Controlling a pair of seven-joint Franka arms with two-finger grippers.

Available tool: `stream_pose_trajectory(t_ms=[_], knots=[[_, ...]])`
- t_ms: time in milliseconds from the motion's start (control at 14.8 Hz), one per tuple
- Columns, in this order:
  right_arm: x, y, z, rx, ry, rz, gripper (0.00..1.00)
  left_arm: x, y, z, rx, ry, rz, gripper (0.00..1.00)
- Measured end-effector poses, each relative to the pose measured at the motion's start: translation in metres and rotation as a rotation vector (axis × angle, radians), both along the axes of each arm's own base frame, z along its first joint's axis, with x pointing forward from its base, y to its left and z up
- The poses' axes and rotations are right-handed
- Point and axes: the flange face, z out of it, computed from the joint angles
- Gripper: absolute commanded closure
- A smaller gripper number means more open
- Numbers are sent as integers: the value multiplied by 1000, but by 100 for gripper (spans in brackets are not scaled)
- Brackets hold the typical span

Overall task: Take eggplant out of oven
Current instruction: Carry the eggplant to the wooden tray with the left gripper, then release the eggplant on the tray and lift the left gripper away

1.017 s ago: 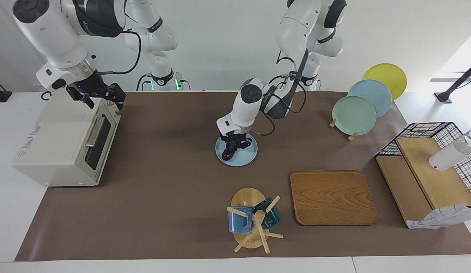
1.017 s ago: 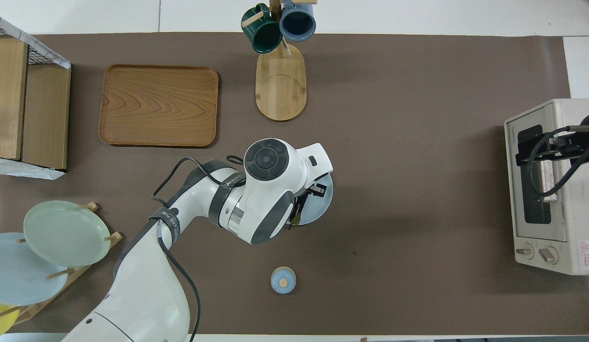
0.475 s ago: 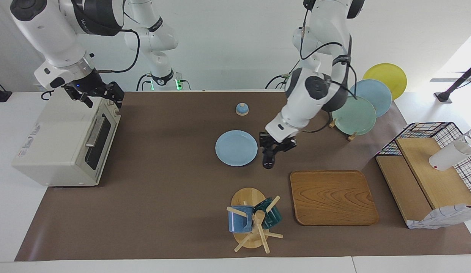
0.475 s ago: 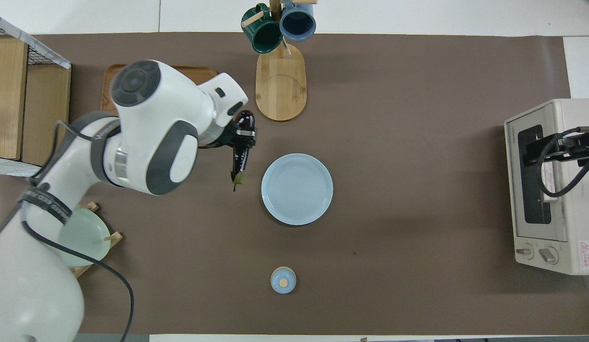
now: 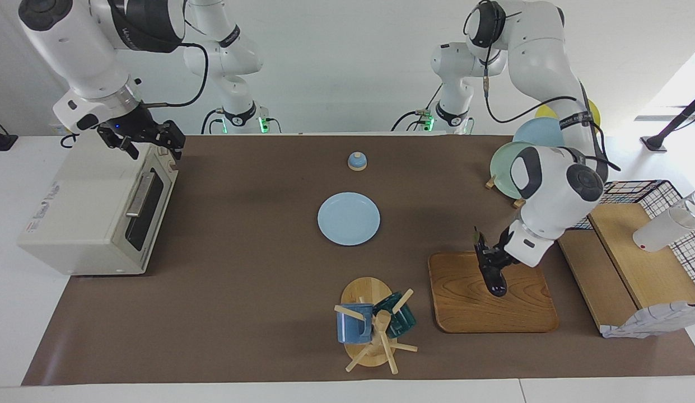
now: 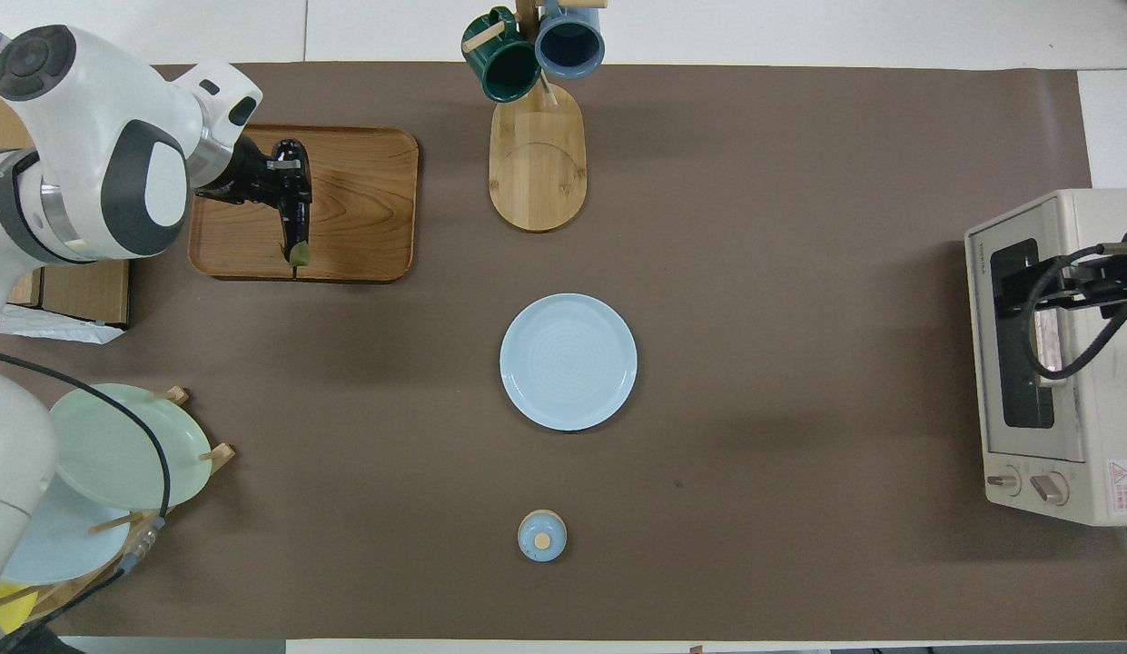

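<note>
At the right arm's end of the table stands the oven [image 5: 98, 210], door shut, with the right gripper [image 5: 148, 144] over its top edge nearest the robots; its fingers are wide apart. Mid-table lies the blue plate [image 5: 348, 218], bare, with a small blue lid [image 5: 357, 161] nearer the robots and a mug rack [image 5: 372, 324] with 2 mugs farther out. Over the wooden tray [image 5: 493, 308], the left gripper [image 5: 491, 258] is clamped on the eggplant [image 5: 494, 278], held above the tray with its stem end toward the robots.
</note>
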Motion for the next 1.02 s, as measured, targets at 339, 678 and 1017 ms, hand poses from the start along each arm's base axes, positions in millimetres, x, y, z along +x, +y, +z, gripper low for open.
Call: stream_pose_trajectory(t_ms=[339, 678, 1017], knots=[[0, 0, 0, 0, 0, 0, 0, 17, 8, -27, 13, -58, -2, 100], [0, 0, 0, 0, 0, 0, 0, 16, 3, -28, 15, -60, -32, 0], [0, 0, 0, 0, 0, 0, 0, 14, 4, -17, 22, -39, -48, 0]])
